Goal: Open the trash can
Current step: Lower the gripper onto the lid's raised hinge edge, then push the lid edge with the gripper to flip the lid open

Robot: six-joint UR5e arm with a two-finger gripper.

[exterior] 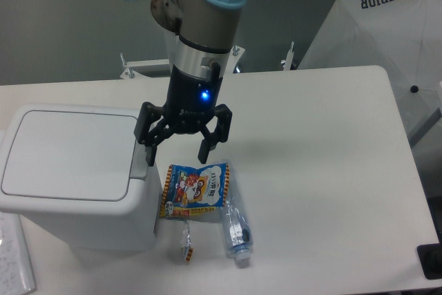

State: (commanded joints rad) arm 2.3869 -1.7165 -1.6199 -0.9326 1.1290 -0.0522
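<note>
Pincer: I see my black two-finger pincer (176,156) with fingers spread apart, holding nothing, hanging over the white worktop (318,150).
Trash can: the large white plastic rectangular trash can (72,174) sits just left of the pincer, flat lid down; its grey tab (141,166) lies under the left fingertip.
Below pincer: a blue snack packet (195,191), a small clear plastic bottle (235,229), a tiny wrapped sweet (186,246).

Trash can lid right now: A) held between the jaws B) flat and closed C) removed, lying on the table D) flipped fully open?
B: the trash can lid lies flat on the bin, while the gripper hangs open beside its grey push tab, holding nothing.
</note>
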